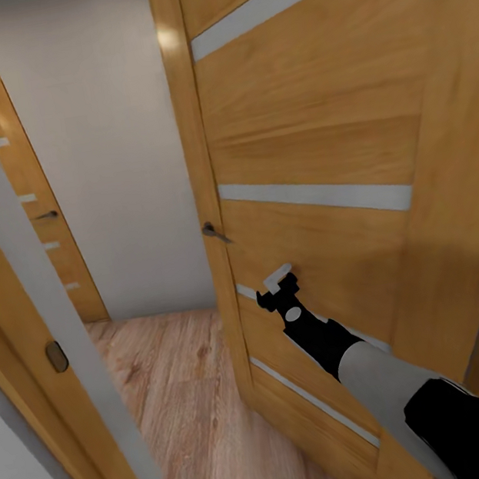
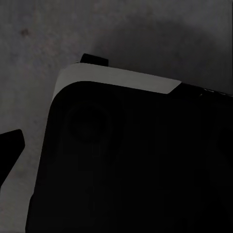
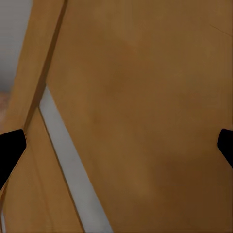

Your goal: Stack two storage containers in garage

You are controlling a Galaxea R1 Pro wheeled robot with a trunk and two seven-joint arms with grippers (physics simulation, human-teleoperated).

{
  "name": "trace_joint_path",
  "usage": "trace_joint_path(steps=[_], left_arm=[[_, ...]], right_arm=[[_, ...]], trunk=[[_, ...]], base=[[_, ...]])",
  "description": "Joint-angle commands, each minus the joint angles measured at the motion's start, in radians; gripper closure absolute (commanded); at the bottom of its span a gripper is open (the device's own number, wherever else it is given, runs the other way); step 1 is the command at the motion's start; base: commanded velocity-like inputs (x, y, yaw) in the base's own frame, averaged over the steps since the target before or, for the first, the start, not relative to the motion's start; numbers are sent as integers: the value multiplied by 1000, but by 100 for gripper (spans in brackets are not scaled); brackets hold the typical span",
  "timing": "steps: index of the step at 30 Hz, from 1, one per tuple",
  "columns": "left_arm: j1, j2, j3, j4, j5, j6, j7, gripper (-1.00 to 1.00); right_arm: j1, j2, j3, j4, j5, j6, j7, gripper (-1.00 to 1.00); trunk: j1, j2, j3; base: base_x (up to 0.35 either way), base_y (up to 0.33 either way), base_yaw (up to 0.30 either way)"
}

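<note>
Head view gives us the right gripper (image 1: 277,286) up against an orange wooden door (image 1: 310,150) with pale glass slits, below its dark handle (image 1: 213,231). Our fingers (image 3: 10,150) are spread wide, grasping nothing. Light wood plank flooring (image 1: 189,404) runs past toward another door (image 1: 31,204).

The right arm (image 1: 388,382) runs in bands: glossy black shell, pale grey sleeve, black wrist (one small white oval marking), black gripper (image 1: 277,289) with black fingers.

pale grey wall (image 1: 109,136), light wood plank floor (image 1: 189,404), 2 orange slit-glazed doors
</note>
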Motion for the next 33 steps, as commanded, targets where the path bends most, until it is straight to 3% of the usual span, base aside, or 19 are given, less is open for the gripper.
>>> trace_joint_path(steps=[1,11,27,33], left_arm=[[0,0,-1,0,6,-3,0,-100],[0,-2,-1,0,3,-3,0,-100],[0,-3,9,0,9,-3,0,-100],[0,0,10,0,10,-3,0,-100]], right_arm=[[-2,0,2,0,12,6,-11,-100],[-2,0,4,62,21,5,-48,-100],[-2,0,4,69,13,-8,-61,-100],[-2,0,5,69,17,-7,-58,-100]], trunk=[[0,0,-1],[0,0,-1],[0,0,-1],[0,0,-1]], base=[[188,0,0],[37,0,0],[4,0,0],[178,0,0]])
